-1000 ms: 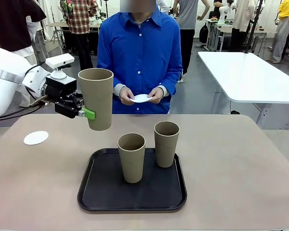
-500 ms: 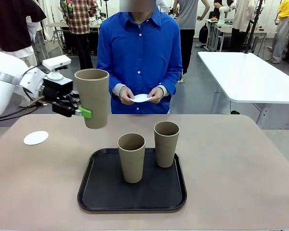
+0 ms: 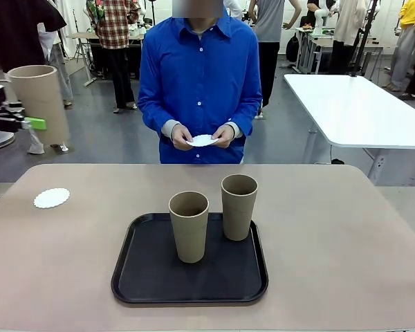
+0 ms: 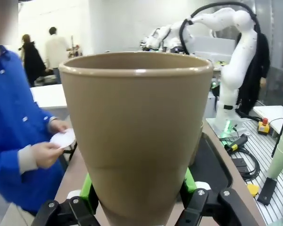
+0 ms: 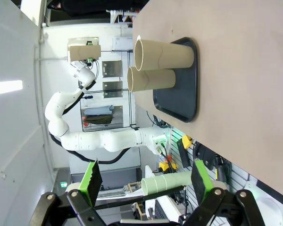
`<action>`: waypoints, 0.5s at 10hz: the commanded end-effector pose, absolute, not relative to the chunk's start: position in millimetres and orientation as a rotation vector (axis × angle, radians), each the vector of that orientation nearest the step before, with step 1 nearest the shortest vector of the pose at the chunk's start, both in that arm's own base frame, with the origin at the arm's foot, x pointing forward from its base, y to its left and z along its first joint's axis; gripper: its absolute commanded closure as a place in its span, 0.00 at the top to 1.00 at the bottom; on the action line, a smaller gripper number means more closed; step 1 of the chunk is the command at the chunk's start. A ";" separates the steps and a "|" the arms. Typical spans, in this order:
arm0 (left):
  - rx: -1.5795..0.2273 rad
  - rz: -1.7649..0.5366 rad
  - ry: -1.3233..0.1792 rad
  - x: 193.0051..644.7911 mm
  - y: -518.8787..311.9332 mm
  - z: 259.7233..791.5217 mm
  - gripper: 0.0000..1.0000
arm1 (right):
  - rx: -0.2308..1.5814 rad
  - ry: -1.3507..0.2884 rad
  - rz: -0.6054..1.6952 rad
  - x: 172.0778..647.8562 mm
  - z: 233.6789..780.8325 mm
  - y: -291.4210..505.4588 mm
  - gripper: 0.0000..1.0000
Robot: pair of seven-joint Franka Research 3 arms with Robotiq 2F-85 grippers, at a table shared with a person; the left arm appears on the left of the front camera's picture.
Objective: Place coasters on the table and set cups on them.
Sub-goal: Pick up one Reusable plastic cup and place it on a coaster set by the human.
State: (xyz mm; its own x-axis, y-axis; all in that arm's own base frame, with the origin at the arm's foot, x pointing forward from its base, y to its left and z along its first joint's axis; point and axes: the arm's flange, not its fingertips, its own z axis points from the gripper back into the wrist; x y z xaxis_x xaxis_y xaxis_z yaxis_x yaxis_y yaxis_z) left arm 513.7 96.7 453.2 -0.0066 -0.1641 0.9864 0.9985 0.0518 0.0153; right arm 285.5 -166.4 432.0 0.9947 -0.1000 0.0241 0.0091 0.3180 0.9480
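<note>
My left gripper (image 3: 26, 124) is shut on a tan cup (image 3: 39, 104) and holds it upright in the air at the far left, above and behind the table's left corner. In the left wrist view that cup (image 4: 137, 127) sits between the green pads (image 4: 87, 186). One white lacy coaster (image 3: 52, 198) lies on the beige table (image 3: 332, 228) at the left, below the held cup. Two more cups (image 3: 189, 226) (image 3: 238, 206) stand on the black tray (image 3: 190, 283). My right gripper (image 5: 146, 179) is open and holds nothing, off the table's side, looking at the tray's cups (image 5: 165, 52).
A person in a blue shirt stands at the far side, both hands holding another coaster (image 3: 203, 141) at waist height, also seen as the coaster (image 4: 63, 139) beside the held cup. A white table (image 3: 360, 111) stands behind at the right.
My left arm has carried the cup well to the left and slightly up, from beside the tray to the picture's left edge. The person, tray cups and table coaster have not moved.
</note>
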 end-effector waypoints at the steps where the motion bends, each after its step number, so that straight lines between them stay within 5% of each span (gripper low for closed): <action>1: -1.010 -1.203 -1.133 503.4 121.0 433.2 0.83 | 1.255 -0.086 -0.068 284.2 432.4 -165.9 1.00; 5: -0.997 -1.073 -1.213 498.7 180.3 395.5 0.83 | 1.255 -0.086 -0.068 284.2 432.4 -165.9 1.00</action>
